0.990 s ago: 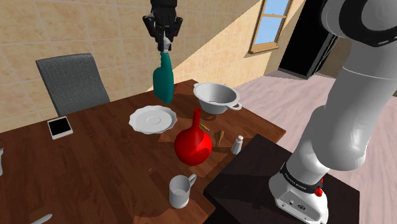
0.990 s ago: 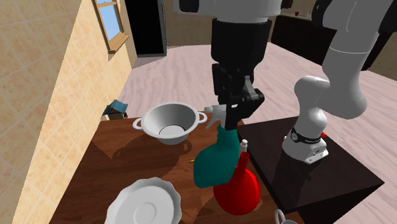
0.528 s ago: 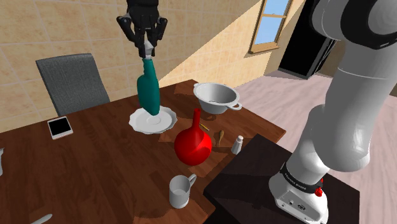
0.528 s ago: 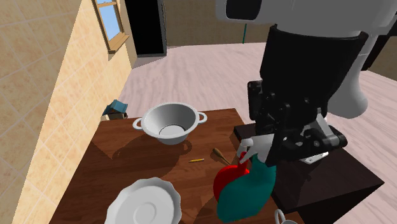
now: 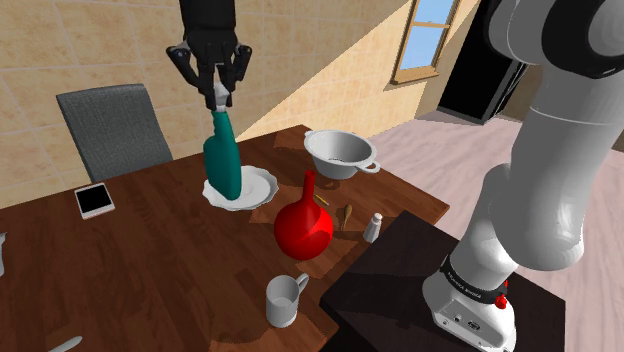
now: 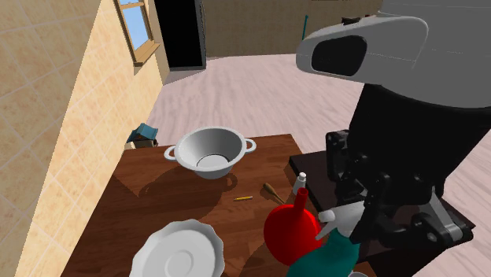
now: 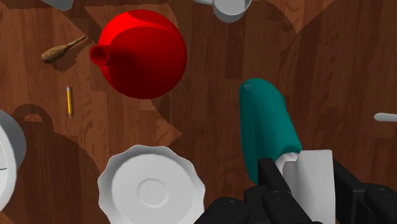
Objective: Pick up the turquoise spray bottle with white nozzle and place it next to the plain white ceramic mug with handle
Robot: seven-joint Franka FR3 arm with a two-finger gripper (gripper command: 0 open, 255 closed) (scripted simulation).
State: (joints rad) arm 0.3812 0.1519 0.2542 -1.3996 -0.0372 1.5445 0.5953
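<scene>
Status: spray bottle (image 5: 223, 160) aloft, upper left of centre in shoulder view, hanging tilted above table, to the side of white plate (image 5: 262, 183); fingers (image 7: 272, 181) of gripper (image 5: 220, 97) pinching white nozzle (image 7: 312, 181), teal body dangling below; pickup judged done; transfer in hand; white mug (image 5: 284, 299) low in same view, near table (image 5: 150, 260) edge, well apart from spray bottle, red vase (image 5: 303, 228) between; left, by judgement: travel past red vase to white mug, set down upright just beside it, release.

Spray bottle (image 7: 267, 124): turquoise, white nozzle clasped by gripper (image 7: 306, 184)
Red vase (image 7: 143, 54): near bottle, on wooden table (image 7: 343, 63)
Plate (image 7: 151, 188): white, scalloped, beside gripper
</scene>
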